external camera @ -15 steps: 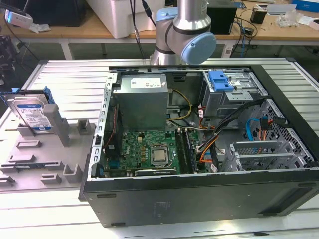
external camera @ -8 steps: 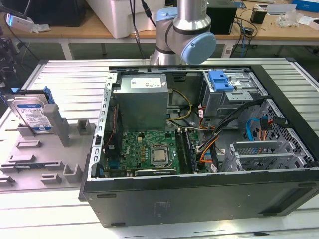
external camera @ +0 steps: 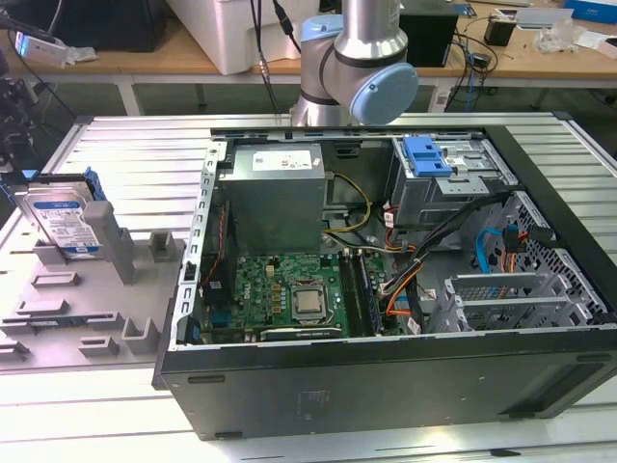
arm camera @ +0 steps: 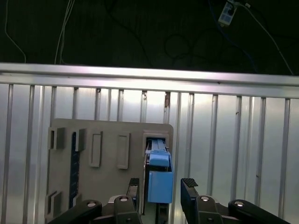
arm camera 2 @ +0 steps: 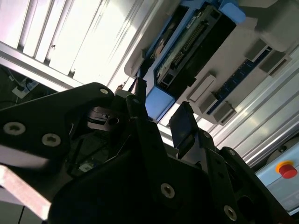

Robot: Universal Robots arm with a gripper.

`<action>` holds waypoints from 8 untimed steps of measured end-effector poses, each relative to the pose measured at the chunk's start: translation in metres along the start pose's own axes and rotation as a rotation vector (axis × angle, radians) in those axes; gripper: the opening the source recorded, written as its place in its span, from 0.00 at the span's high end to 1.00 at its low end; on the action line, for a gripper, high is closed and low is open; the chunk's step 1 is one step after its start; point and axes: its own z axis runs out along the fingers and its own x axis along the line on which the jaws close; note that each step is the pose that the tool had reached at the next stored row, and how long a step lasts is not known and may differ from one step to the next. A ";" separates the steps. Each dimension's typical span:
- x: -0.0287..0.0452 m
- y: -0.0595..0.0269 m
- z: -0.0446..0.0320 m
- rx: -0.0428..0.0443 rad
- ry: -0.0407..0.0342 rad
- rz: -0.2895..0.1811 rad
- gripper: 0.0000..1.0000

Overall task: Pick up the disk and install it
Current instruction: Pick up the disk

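Robotics lab — slotted aluminium table [external camera: 135,145], open computer case [external camera: 386,386], cable-strewn workbench [external camera: 193,60].

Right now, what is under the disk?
The disk stands on edge in a slot of the grey fixture tray, which lies on the ribbed metal table. The slot walls cover its lower edge, so its seating is hidden.

a ribbed aluminium table [external camera: 125,145] spans the scene under bright, even light. behind it stands a wooden workbench [external camera: 145,60] carrying a white box [external camera: 227,34] and loose cables [external camera: 472,48]. beyond the table's edge, the floor [arm camera: 140,28] lies dark.
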 end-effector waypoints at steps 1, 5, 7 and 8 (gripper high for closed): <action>-0.0001 0.0000 0.0010 0.0000 0.0000 0.000 0.52; -0.0002 -0.0001 0.0034 0.0000 0.0000 0.000 0.52; -0.0003 -0.0001 0.0045 0.0000 0.0000 0.000 0.52; -0.0003 -0.0001 0.0051 -0.0001 0.0000 0.000 0.52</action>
